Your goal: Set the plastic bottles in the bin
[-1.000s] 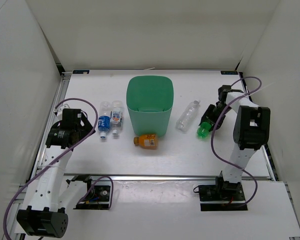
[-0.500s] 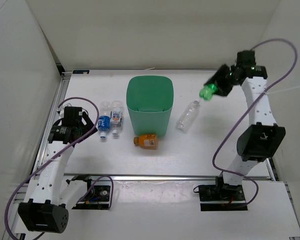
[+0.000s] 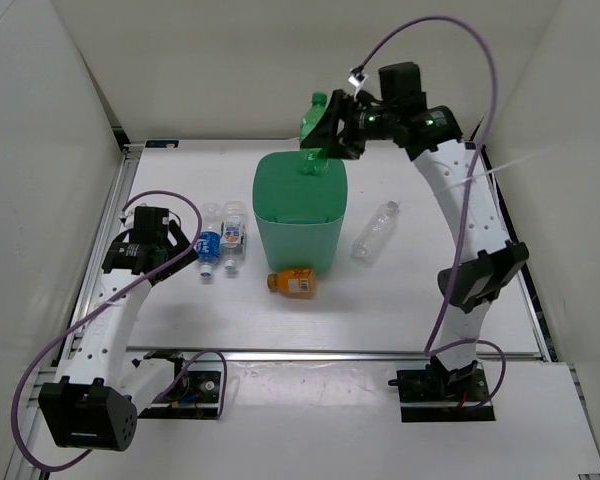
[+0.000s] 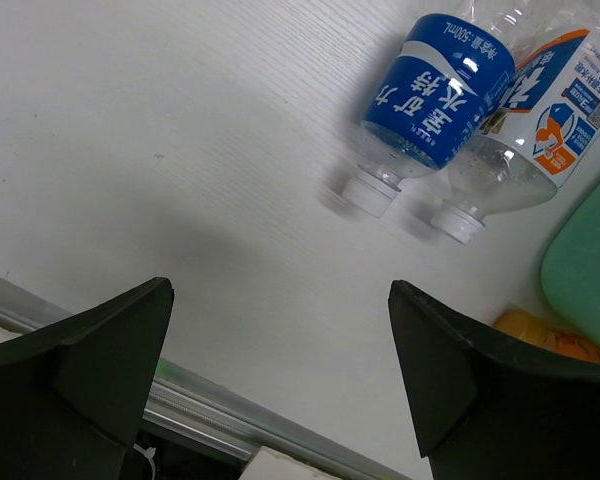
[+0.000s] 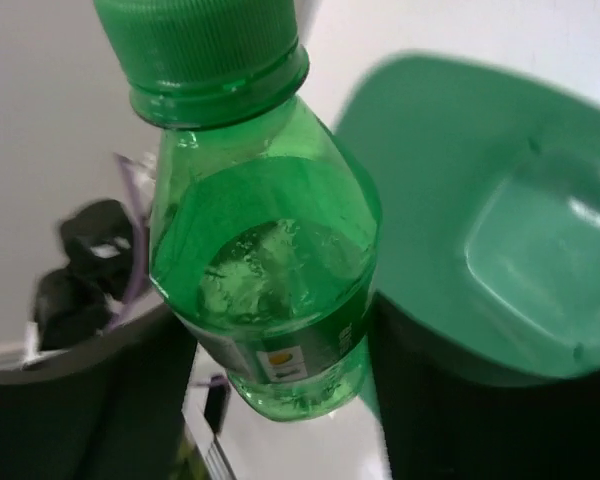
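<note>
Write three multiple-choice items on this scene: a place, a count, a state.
1. Where is the green bottle? A. lying on the table B. held over the bin C. inside the bin
2. How many bottles lie on the table? A. two B. five C. four
3. The left fingers are: A. open, empty B. shut on a bottle C. out of view
Answers: 1 B, the right fingers hold it above the rim; 2 C, two labelled bottles, orange bottle, plain clear bottle; 3 A, spread apart with nothing between.
</note>
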You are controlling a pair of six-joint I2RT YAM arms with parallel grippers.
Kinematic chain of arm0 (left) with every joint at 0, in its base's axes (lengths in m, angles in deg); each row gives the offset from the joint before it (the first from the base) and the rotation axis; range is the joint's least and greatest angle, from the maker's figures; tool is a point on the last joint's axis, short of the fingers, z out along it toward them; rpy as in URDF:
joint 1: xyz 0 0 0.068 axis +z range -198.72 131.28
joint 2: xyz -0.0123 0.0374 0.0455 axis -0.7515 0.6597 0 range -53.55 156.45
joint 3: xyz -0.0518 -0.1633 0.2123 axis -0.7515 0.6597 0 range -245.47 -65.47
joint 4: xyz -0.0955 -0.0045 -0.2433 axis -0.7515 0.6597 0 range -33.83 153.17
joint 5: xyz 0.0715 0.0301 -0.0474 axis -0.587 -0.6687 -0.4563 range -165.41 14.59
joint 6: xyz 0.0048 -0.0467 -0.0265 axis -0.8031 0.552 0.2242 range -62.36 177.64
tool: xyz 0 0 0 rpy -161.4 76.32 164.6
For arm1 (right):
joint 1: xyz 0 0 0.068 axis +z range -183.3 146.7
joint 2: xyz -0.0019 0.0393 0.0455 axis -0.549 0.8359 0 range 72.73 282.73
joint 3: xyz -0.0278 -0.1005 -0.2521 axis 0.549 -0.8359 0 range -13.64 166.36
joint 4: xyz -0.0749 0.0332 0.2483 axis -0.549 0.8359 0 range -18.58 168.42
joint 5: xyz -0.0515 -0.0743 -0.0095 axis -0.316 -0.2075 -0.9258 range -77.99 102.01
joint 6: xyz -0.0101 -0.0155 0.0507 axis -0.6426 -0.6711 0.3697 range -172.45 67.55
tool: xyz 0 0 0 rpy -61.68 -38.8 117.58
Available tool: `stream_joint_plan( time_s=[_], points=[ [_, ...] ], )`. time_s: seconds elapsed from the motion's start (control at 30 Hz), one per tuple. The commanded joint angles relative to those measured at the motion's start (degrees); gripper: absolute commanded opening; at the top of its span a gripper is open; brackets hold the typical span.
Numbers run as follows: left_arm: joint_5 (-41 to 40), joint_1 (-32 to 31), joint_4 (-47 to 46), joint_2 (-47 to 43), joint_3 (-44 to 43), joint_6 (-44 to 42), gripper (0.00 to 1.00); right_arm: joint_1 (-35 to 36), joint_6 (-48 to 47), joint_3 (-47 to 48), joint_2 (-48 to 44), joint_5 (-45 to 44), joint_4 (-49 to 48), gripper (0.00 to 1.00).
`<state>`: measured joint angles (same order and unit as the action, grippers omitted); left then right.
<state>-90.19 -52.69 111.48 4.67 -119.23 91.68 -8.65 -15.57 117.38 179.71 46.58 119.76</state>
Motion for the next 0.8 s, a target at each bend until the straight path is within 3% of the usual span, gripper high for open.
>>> stream_joint_plan(
  time_s=[0.0,0.03,0.07,0.17,0.23,0.33,0.43,0.6,0.77],
  points=[
    [-1.74,-0.25,0.58,-0.21,-2.05,0.67,1.00,1.02,-3.40,-0.68,0.42,-2.13,4.39,0.72],
    [-1.74,-0.25,0.59,-0.21,-1.36,1.20,1.00,1.02,-3.40,-1.29,0.42,-2.14,5.09,0.80],
    [-1.74,-0.25,0.59,-0.73,-1.35,1.20,1.00,0.15,-3.40,-1.29,-0.19,-2.83,5.10,1.00],
    [-1.74,-0.25,1.12,-1.44,0.06,1.73,1.00,-2.22,-3.40,-0.07,-3.16,-6.16,6.24,1.00],
    [-2.52,0.27,1.73,-2.58,0.67,2.43,1.00,-4.24,-1.74,-0.06,-6.15,-16.04,6.77,1.00],
    [-4.37,0.28,3.31,-2.58,0.67,4.19,1.00,-11.52,4.65,-7.77,-12.31,-24.53,6.24,1.00],
    [-4.37,0.28,3.31,-2.58,0.67,4.19,1.00,-23.64,8.81,-17.68,-13.64,-20.70,6.86,1.00],
    [-3.23,0.28,3.92,-1.35,-1.34,3.66,1.00,-26.75,2.07,-20.54,-1.79,-15.41,7.56,1.00],
    [-1.83,0.28,6.73,0.67,-5.29,3.74,1.00,-24.91,-4.62,-15.27,9.73,-15.41,9.67,1.00]
  ],
)
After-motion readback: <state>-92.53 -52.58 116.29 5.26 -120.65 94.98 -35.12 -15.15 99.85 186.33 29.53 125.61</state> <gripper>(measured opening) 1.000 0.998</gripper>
